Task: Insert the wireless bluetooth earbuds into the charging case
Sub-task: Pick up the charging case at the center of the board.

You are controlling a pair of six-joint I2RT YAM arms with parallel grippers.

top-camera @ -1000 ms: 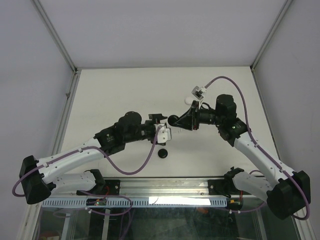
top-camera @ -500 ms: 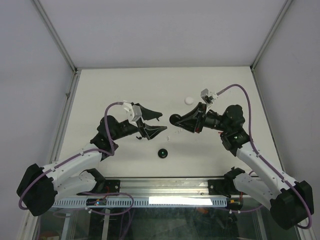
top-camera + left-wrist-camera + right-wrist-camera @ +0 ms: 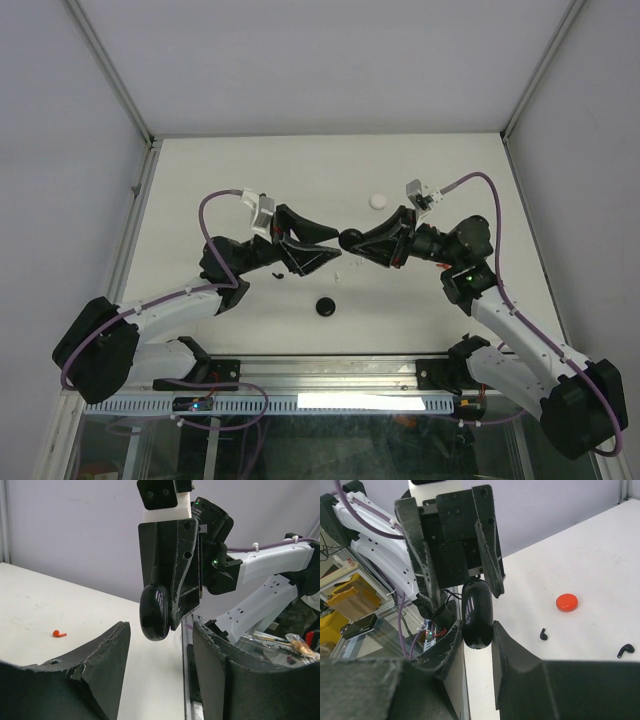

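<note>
My left gripper (image 3: 336,247) has turned and risen, its jaws narrowing but still apart and empty, just short of the black charging case (image 3: 155,612) clamped in my right gripper (image 3: 356,243). No insertion yet, I judge: the earbuds (image 3: 543,634) lie loose on the table (image 3: 450,170), well clear of its edges, with open room around them.

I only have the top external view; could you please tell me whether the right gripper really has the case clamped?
Observer: Yes; the right wrist view shows the black case pinched between the fingers of the right gripper.
Operator: Thanks. Is the left gripper on it?
Observer: No; in the left wrist view the left gripper is open, with a gap on each side of the case.
Operator: Any earbuds nearby?
Observer: Two black earbuds lie on the table near a red disc.
</note>
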